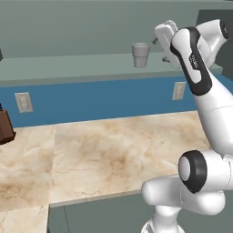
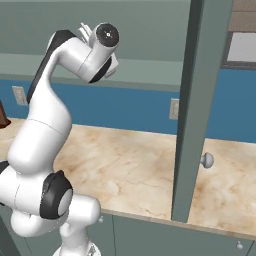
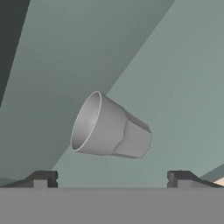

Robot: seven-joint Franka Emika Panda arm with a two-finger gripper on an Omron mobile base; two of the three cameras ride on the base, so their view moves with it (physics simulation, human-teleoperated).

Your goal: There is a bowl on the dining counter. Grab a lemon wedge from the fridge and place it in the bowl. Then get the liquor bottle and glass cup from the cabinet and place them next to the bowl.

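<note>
End effector point(image 3: 112, 179) spread wide, empty; glass cup point(image 3: 110, 127) ahead: translucent grey, tapered base, upright in cabinet point(image 1: 68, 68).

Blue backsplash wall point(image 1: 100, 98) across the middle, running 9 to 3 o'clock, with white outlets at 9 o'clock point(image 1: 23, 102) and 3 o'clock point(image 1: 179, 90). Beige marbled countertop point(image 1: 113, 154) below, seamed at 7 o'clock. Dark brown block point(image 1: 5, 126) at 9 o'clock. Small round knob point(image 2: 207, 160) at 4 o'clock, right base view.

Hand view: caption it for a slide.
Open gripper lined up on the glass cup standing inside the grey-green cabinet, not yet touching it.
</note>
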